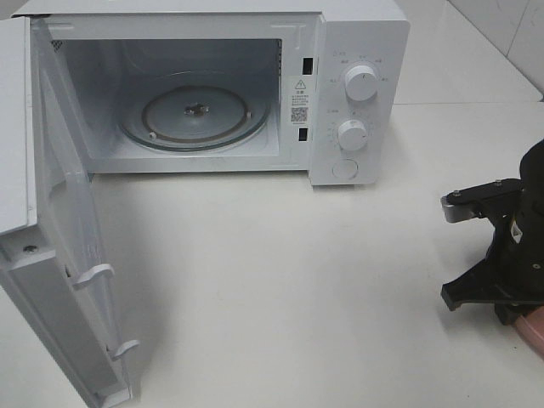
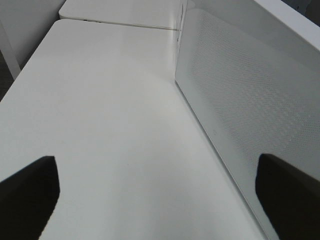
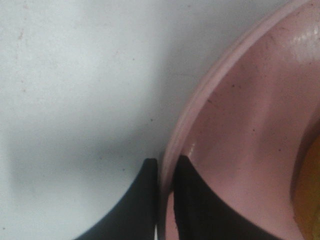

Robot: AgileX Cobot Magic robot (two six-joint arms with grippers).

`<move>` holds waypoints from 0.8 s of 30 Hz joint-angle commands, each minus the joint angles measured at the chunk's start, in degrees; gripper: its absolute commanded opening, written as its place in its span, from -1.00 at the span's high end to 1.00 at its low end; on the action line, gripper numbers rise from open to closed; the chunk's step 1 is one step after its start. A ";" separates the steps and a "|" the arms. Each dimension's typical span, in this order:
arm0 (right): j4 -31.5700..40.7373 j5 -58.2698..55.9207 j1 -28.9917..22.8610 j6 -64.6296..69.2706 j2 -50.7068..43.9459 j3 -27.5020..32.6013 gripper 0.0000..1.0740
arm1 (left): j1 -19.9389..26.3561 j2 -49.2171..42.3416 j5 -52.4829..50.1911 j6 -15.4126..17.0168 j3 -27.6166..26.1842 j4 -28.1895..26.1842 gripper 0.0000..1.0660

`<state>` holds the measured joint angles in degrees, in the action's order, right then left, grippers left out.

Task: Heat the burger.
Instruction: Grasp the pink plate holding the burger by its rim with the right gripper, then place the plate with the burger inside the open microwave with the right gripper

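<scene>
Golden-yellow sliver at the very edge of the right wrist view is, I think, the burger point(image 3: 311, 195). It's blurry and mostly cut off, so I can't swear to it. It sits on the pink plate point(image 3: 240, 150), toward the plate's middle and away from the rim.

The right pincer point(image 3: 166, 165) is clamped on that plate's rim, with one finger point(image 3: 135, 210) on the outside against the counter point(image 1: 280, 280) and the other on the inside of the plate. The rim is squeezed between them.

From the high camera, the plate only peeks out from under the black right arm. It's on the counter, off to the right of the microwave point(image 1: 357, 51) and well forward of its front.

The microwave's door point(image 1: 59, 255) is swung wide open on its left side, and the glass turntable point(image 1: 195, 115) shows inside. The left pincer point(image 2: 157, 200) hangs over the counter just beside the door's outer perforated face, with its fingers spread wide apart.
</scene>
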<state>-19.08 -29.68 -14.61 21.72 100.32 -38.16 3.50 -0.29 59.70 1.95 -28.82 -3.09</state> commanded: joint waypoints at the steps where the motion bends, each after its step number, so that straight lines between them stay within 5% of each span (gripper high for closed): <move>1: -2.41 -1.43 -1.26 3.04 0.29 0.46 1.00 | -0.29 -1.32 -0.46 0.17 0.23 0.11 -0.87; 24: -20.23 -12.09 -10.83 22.23 0.17 0.46 1.00 | -0.29 -1.32 -0.46 0.17 0.23 0.11 -0.87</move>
<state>-35.81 -37.41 -25.04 42.57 100.61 -37.93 3.50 -0.29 59.70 1.95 -28.82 -3.09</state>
